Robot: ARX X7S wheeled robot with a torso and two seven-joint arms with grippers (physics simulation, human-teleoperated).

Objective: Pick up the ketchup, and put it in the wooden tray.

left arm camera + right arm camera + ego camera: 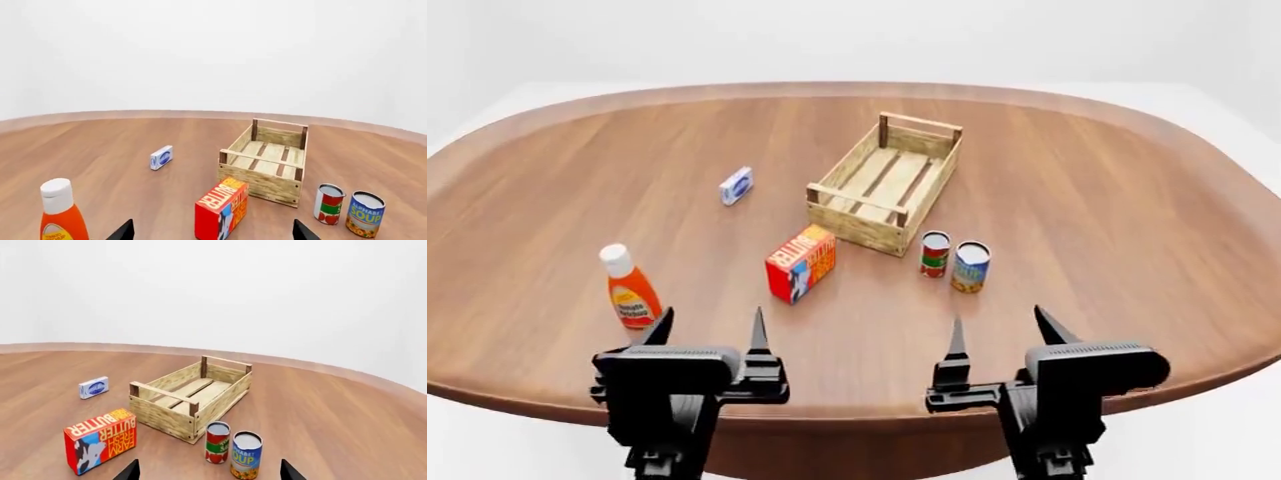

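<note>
A: Ketchup (pixel 627 287) is standing upright on the worktop (pixel 1121 210), near the front edge on the robot's left side, isn't it?

B: Yes, white cap up, and nothing is touching it. The left gripper (pixel 707 335) is hovering just in front of it, fingers spread, holding nothing.

A: And the right gripper (pixel 1001 335)?

B: It is also hanging spread and empty over the front edge, facing two cans.

A: Where is the wooden tray (pixel 885 183) sitting?

B: Near the middle of the worktop, well apart from the ketchup, with nothing lying inside it. The butter box (pixel 801 263) is standing between the two, just in front of the tray's near corner.

A: What are the cans?

B: The red-labelled can (pixel 934 253) and the soup can (pixel 970 266) are standing side by side near the tray. A small blue-and-white packet (pixel 735 185) is lying off to the tray's left.
</note>
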